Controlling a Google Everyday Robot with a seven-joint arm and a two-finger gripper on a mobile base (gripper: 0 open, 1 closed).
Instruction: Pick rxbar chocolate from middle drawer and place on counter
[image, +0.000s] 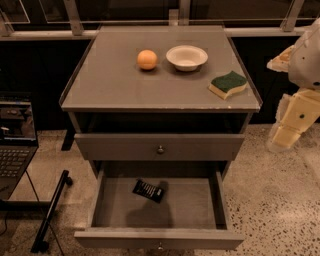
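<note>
The rxbar chocolate (148, 190), a flat black wrapper with white print, lies slanted on the floor of the middle drawer (195, 205), near its back left. That drawer is pulled fully out, and the drawer above it (120, 146) is shut. The grey counter (110, 80) tops the cabinet. My gripper (286, 139) hangs on the cream arm to the right of the cabinet, higher than the counter. It is well clear of the bar and touches nothing.
On the counter sit an orange (147, 59), a white bowl (186, 57) and a green-and-yellow sponge (228, 84) near the right edge. A laptop (15, 150) and a black stand leg (50, 212) are to the left of the cabinet. Speckled floor lies to the right.
</note>
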